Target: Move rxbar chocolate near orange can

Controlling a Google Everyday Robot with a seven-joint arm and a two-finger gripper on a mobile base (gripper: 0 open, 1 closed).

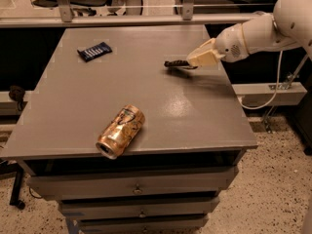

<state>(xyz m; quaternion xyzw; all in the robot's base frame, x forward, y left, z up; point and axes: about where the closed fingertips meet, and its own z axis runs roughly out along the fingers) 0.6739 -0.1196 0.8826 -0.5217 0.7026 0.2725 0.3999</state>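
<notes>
The orange can point(121, 131) lies on its side near the front edge of the grey table point(73, 101), its open end toward the front left. The rxbar chocolate point(175, 63) is a small dark bar held at the tip of my gripper point(191, 62), a little above the table's right middle. The gripper comes in from the right on a white arm point(258, 30) and is shut on the bar's right end. The bar is well to the right of and behind the can.
A dark blue wrapped bar point(94, 51) lies at the table's back left. Drawers point(136, 189) sit under the table front. A rail and chair bases stand behind the table. A white cable point(273, 91) hangs at the right.
</notes>
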